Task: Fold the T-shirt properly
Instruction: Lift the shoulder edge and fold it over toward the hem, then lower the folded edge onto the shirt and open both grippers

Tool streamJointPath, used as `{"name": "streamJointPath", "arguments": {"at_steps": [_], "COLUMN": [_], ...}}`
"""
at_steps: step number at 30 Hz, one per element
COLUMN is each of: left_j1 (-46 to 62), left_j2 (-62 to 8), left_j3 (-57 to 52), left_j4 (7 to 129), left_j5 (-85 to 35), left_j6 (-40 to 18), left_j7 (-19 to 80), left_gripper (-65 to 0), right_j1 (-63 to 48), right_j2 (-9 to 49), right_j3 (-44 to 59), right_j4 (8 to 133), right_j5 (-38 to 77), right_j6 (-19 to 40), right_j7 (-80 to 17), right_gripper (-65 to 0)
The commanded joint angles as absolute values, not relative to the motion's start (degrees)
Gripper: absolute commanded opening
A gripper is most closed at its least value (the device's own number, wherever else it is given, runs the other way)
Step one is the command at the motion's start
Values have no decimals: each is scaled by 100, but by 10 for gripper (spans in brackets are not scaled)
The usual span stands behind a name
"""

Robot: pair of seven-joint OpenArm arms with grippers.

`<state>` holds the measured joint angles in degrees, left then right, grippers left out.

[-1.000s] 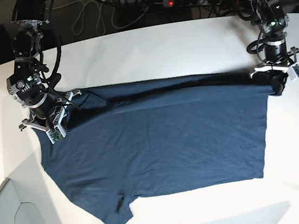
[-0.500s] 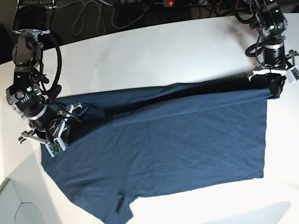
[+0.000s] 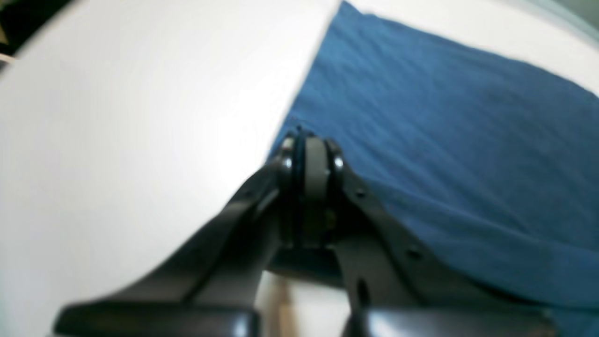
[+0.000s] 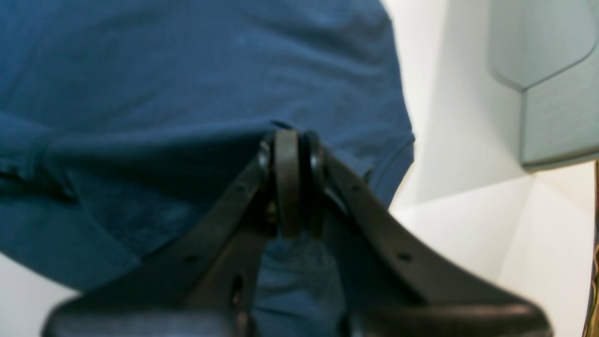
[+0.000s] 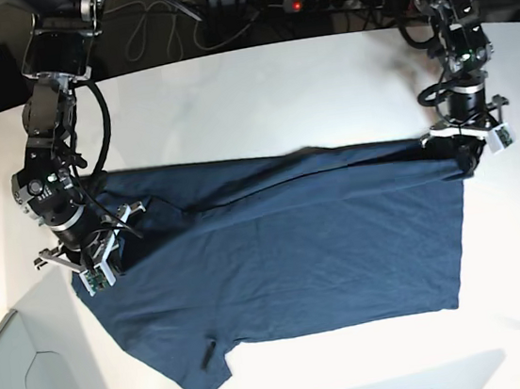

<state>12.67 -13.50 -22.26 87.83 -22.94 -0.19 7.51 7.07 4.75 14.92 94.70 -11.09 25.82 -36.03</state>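
Left wrist view: the left end effector (image 3: 311, 154) is pinched on the T-shirt (image 3: 449, 154) edge — cloth runs to the upper right.

Right wrist view: the right end effector (image 4: 290, 154) grips cloth.

Base view: the T-shirt lies mid-worktop (image 5: 257, 90) — its held far edge runs left-right, the body below both.
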Motion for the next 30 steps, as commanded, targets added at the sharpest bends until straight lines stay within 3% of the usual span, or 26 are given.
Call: {"name": "streamJointPath", "arguments": {"at_steps": [1, 30], "left_j1": [1226, 374], "left_j2": [-1455, -1587], "left_j3": [-2220, -2229], "left_j4": [8840, 8831], "left_j5": [-2308, -2308], "left_j6": [-4, -4], "left_j7": [585, 629], "left_gripper": [-650, -650], "right_j1": [840, 760], "right_j2": [488, 576], "right_j3": [1490, 1525], "right_j4": [9455, 9147], "right_j5": [-1059, -1068], "right_j6": [2607, 2607], "right_j7": [-3486, -3477], "right_gripper": [-649, -649]}}
